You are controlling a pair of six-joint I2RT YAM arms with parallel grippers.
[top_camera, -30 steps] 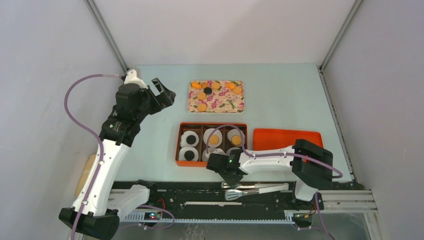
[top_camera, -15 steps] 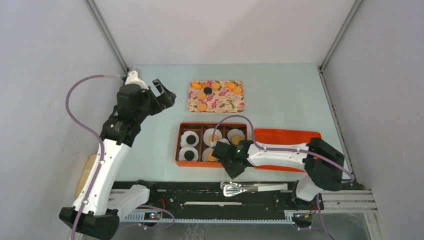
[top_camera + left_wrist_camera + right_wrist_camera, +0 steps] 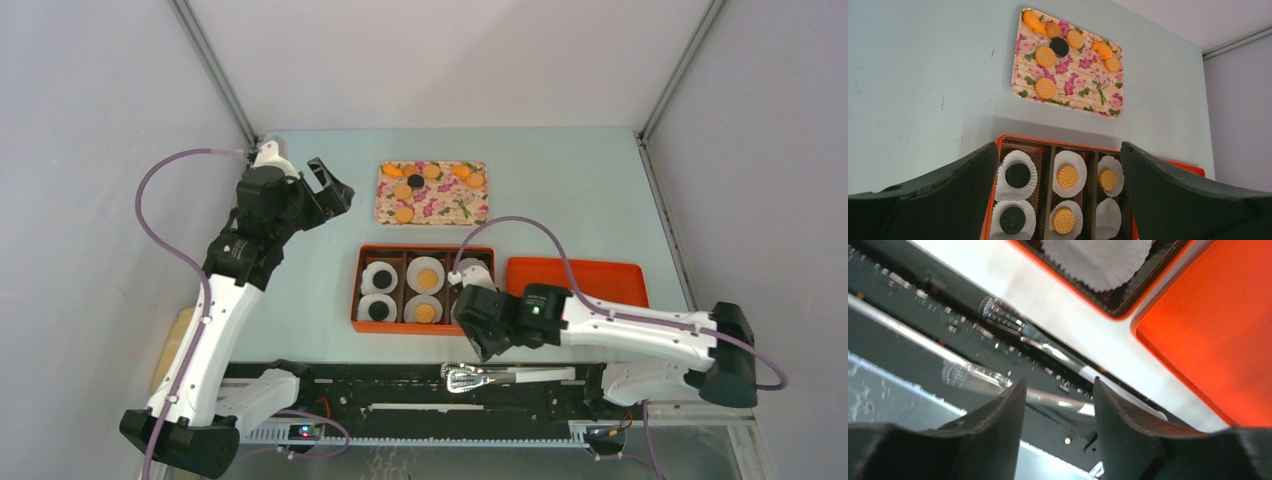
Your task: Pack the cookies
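From above, the orange box [image 3: 425,289] holds five cookies [image 3: 427,278] in white paper cups [image 3: 378,277]. More of them lie on the floral tray [image 3: 432,192] beyond the box. The left gripper [image 3: 328,187] hangs past the box's far left corner. The right gripper [image 3: 485,342] hovers at its near right corner, and the tongs [image 3: 490,377] lie nearer still.

The left wrist camera shows its fingers spread wide and holding nothing, with the box below.

The right wrist camera shows its fingers parted and unloaded, with the tongs beneath them, just off the box's edge.

Metal tongs [image 3: 500,377] lie on the black rail [image 3: 400,398]. An orange lid [image 3: 610,272] lies flat on the table [image 3: 580,190].
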